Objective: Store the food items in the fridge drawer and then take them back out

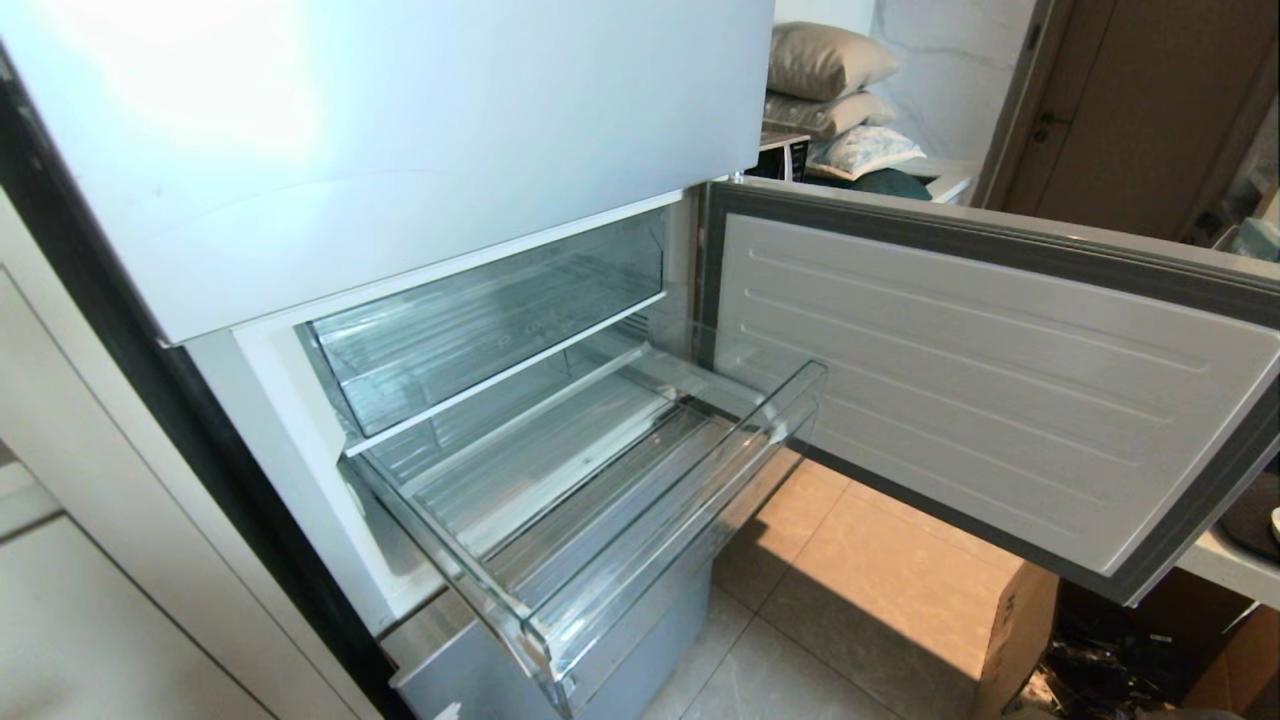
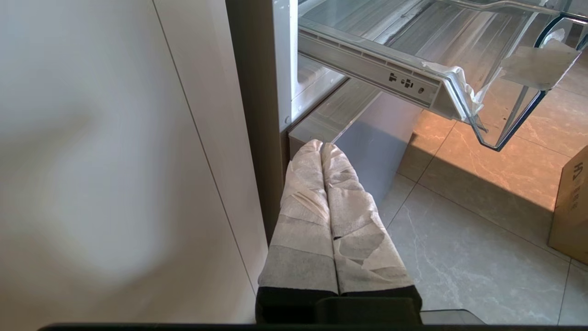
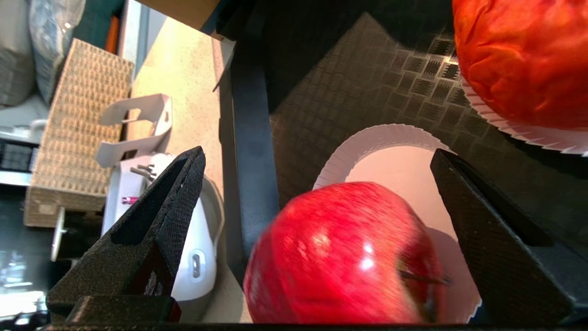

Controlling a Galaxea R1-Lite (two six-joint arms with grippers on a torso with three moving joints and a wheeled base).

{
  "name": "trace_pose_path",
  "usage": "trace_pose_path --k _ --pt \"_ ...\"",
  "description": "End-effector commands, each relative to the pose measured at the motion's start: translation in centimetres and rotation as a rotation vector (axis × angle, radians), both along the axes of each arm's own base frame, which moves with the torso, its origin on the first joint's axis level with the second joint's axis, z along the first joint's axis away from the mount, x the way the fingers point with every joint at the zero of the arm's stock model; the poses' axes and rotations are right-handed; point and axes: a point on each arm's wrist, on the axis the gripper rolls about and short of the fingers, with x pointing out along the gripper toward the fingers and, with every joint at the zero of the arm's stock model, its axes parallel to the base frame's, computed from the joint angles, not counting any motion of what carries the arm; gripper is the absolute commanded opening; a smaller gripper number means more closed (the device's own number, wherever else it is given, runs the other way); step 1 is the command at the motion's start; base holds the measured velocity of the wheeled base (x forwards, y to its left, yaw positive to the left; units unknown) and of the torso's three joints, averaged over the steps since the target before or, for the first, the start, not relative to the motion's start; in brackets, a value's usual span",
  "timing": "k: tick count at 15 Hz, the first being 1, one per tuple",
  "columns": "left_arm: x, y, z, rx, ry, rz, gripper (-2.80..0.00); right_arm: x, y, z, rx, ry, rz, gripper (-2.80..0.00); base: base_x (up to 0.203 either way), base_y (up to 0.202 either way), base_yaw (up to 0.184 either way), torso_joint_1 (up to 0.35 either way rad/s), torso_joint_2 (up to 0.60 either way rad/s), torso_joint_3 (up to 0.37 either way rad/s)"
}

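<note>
- The drawer [image 1: 600, 480] stands pulled out of the fridge below a smaller clear compartment [image 1: 480, 320]; nothing lies in it, so storing has not begun.
- Both fruits sit off to the robot's right, out of the head view, each on a white paper plate [image 3: 395, 156] on a dark textured tray [image 3: 367, 82].
- The right gripper [image 3: 317, 197] hangs over the apple [image 3: 344, 253], fingers [image 3: 170, 207] spread as wide as they go and holding nothing.
- The relation that matters: the apple lies between the two fingers but nearer one of them, the other standing out past the tray's edge. I judge the gripper needs to shift sideways toward the plate before it closes.
- The apple is round, stem side turned toward the nearer finger; no long axis to line up with.
- The orange-red fruit [image 3: 519, 55] sits further along the tray, well apart from the fingers.
- The left gripper [image 2: 321, 151] is parked low by the fridge's foot, fingers pressed together, empty. The right arm is clearly the nearer one.
</note>
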Motion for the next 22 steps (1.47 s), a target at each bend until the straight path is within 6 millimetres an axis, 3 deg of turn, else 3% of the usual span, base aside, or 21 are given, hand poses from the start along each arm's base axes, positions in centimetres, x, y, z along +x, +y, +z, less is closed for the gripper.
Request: trace_pose_path --k 1,10,14,19,22 --pt "0.0 0.0 0.0 0.000 0.001 0.002 -2.80 0.0 0.0 0.3 -0.016 -0.001 0.007 0.00 0.000 0.000 0.000 0.000 0.00 0.000" --pt "0.0 0.0 0.0 0.000 0.001 0.002 -2.80 0.5 1.0 1.9 -0.189 0.062 0.037 0.00 0.000 0.000 0.000 0.000 0.00 0.000" --pt "0.0 0.0 0.0 0.000 0.001 0.002 -2.80 0.1 1.1 3.5 -0.444 0.145 0.117 0.00 0.000 0.000 0.000 0.000 0.00 0.000" --pt "0.0 0.0 0.0 0.000 0.001 0.002 -2.80 -2.4 0.1 4.9 -0.624 0.128 0.265 0.00 0.000 0.000 0.000 0.000 0.00 0.000" --pt "0.0 0.0 0.0 0.000 0.001 0.002 -2.80 -5.3 -1.4 5.0 -0.835 0.142 0.382 0.00 0.000 0.000 0.000 0.000 0.00 0.000"
